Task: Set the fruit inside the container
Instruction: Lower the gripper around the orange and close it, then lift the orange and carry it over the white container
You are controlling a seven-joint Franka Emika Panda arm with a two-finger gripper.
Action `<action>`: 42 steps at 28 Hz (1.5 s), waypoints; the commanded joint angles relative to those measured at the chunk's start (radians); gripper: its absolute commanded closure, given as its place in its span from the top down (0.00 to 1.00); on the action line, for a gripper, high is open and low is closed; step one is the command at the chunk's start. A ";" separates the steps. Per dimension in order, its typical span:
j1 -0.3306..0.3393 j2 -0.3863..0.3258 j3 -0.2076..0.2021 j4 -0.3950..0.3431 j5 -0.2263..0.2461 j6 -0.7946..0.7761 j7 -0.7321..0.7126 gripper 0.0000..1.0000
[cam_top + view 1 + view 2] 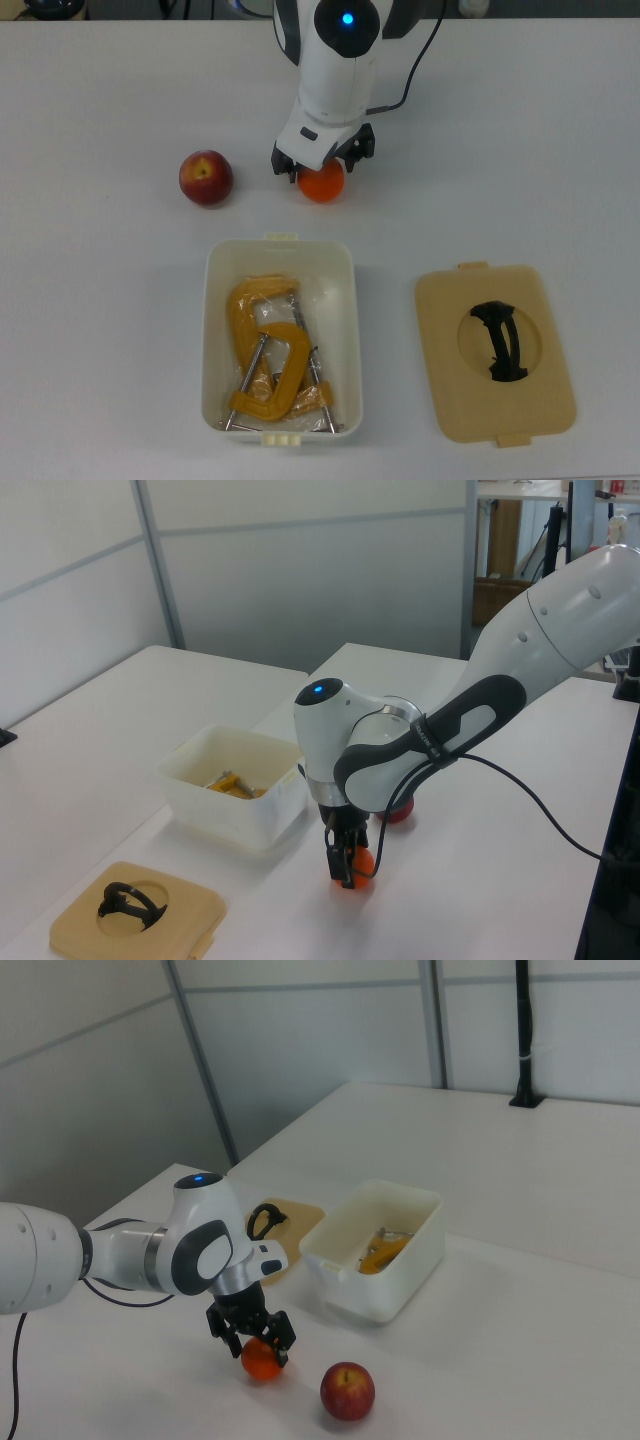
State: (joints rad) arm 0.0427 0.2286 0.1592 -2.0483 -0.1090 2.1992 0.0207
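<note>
Orange fruit (pixel 322 186) is seen on the white table (pixel 100 300), on the far side of the white container (pixel 281 338) in the top view, and it is straddled by the gripper (pixel 320 168). The two fingers are lowered on either side of it; in the right view a gap is visible between them, so the pincer is spread, though contact with the fruit cannot be told. The red fruit (pixel 206 178) is set apart to the top view's left of the orange one, also on the table. Inside the container, yellow C-clamps (pixel 267 355) are laid across each other. A tan lid (pixel 495 352) with a black handle (pixel 499 341) is placed flat to the top view's right of the container, well apart from both fruits.
</note>
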 commanded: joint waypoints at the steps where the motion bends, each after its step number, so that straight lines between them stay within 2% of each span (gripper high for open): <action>1: 0.003 -0.008 -0.003 -0.013 -0.012 0.025 -0.013 0.62; 4: 0.002 -0.011 -0.004 -0.009 -0.012 0.010 -0.016 0.30; 5: 0.000 -0.017 -0.004 -0.007 -0.012 0.001 -0.016 0.28; 9: -0.001 -0.038 -0.007 0.019 -0.012 -0.056 -0.015 0.28; 17: -0.033 -0.052 -0.017 0.201 -0.014 -0.131 0.019 0.28; 22: -0.040 -0.038 -0.043 0.298 -0.044 -0.127 0.021 0.28; 26: -0.047 0.000 -0.061 0.350 -0.046 -0.067 0.021 0.29; 33: -0.061 0.067 -0.066 0.356 -0.049 0.152 0.064 0.30; 39: -0.076 0.127 -0.064 0.361 -0.049 0.350 0.157 0.45; 40: -0.076 0.129 -0.064 0.361 -0.051 0.358 0.168 0.51; 41: -0.076 0.129 -0.066 0.361 -0.051 0.358 0.177 0.66; 42: -0.075 0.127 -0.064 0.359 -0.049 0.356 0.186 1.00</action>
State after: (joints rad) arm -0.0346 0.3380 0.0963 -1.7182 -0.1384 2.5270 0.1401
